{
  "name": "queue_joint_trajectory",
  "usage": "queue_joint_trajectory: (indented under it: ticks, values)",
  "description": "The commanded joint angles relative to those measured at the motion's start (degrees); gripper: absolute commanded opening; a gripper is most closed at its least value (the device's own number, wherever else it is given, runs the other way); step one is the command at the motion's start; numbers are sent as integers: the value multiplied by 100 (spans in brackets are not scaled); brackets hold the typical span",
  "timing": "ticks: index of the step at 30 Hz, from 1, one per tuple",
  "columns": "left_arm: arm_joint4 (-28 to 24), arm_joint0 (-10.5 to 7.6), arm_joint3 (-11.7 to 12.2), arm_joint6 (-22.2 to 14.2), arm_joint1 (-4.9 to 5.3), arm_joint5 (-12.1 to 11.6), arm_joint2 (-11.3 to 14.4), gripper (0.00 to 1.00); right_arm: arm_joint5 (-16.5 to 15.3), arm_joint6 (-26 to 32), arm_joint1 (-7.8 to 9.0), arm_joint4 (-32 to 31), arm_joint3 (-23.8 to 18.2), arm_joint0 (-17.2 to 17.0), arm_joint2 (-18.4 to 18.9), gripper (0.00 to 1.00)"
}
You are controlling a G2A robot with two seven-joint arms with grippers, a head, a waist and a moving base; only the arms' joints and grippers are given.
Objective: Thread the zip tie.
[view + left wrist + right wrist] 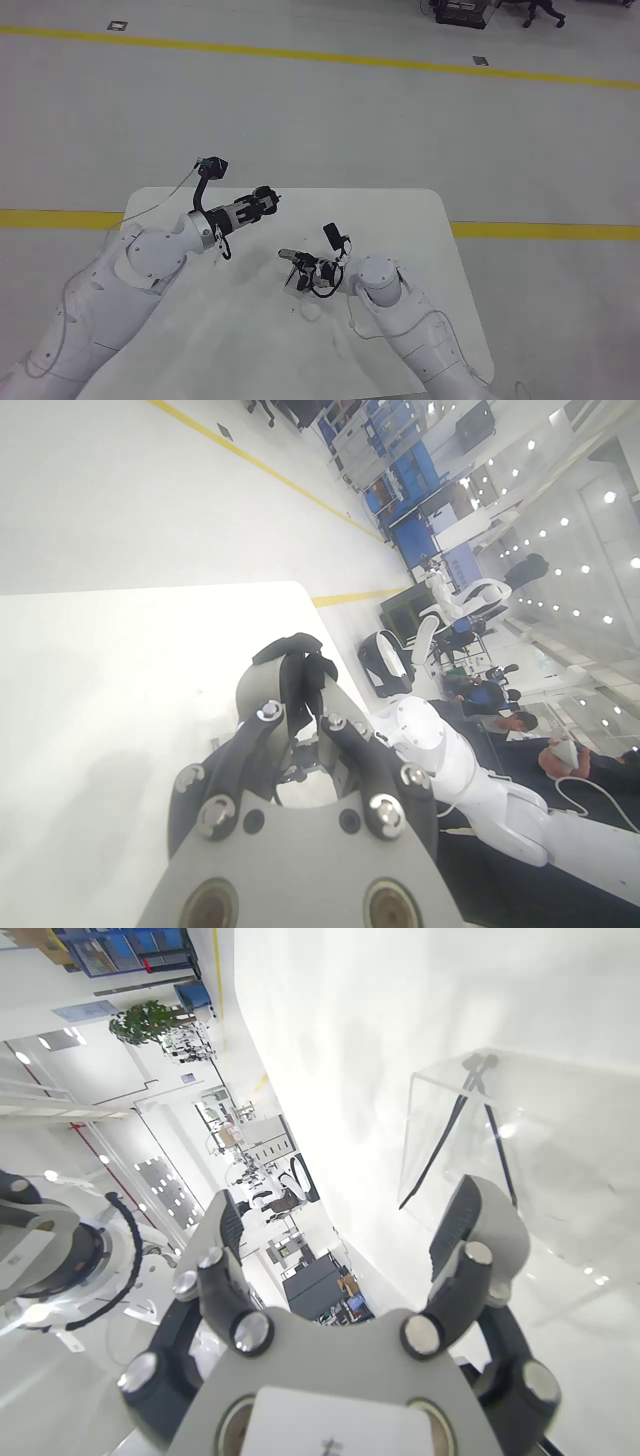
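Your right end effector (345, 1193) spread wide and empty over the counter (400, 220), black zip ties (442, 1138) at a clear stand (550, 1128) just ahead, your left end effector (300, 665) closed tight, farther left.

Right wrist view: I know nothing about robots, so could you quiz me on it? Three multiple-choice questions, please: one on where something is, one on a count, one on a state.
1. Where are the thin black zip ties?
A. between the gripper's fingers
B. on the floor
C. at the clear plastic box on the white table

2. How many zip ties are there?
A. one
B. two
C. five

3. How is the right gripper?
A. open, holding nothing
B. shut on a zip tie
C. shut on the box

Answers:
1. C: both strips show through the box's clear walls.
2. B: two strips cross near their upper ends.
3. A: its fingers stand wide apart with nothing between them.
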Motion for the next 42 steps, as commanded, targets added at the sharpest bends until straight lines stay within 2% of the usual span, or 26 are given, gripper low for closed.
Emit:
queue_joint_trajectory:
  ticks: [1,11,18,23,34,37,40,42]
  values:
    - [0,0,0,0,0,0,0,0,0,5,1,-7,-3,0,1,100]
    - [0,0,0,0,0,0,0,0,-39,-166,-13,-75,25,-19,-85,100]
    - [0,0,0,0,0,0,0,0,-192,-372,-17,-99,11,-63,-103,100]
    - [0,0,0,0,0,0,0,0,-145,-435,-19,-155,-14,-71,-142,100]
    - [0,0,0,0,0,0,0,0,-231,-596,-99,-66,256,81,-344,100]
    - [0,0,0,0,0,0,0,0,-222,-629,-127,-20,340,130,-403,94]
    - [0,0,0,0,0,0,0,0,-225,-634,-153,25,430,179,-458,82]
    - [0,0,0,0,0,0,0,0,-236,-641,-168,54,490,211,-482,69]
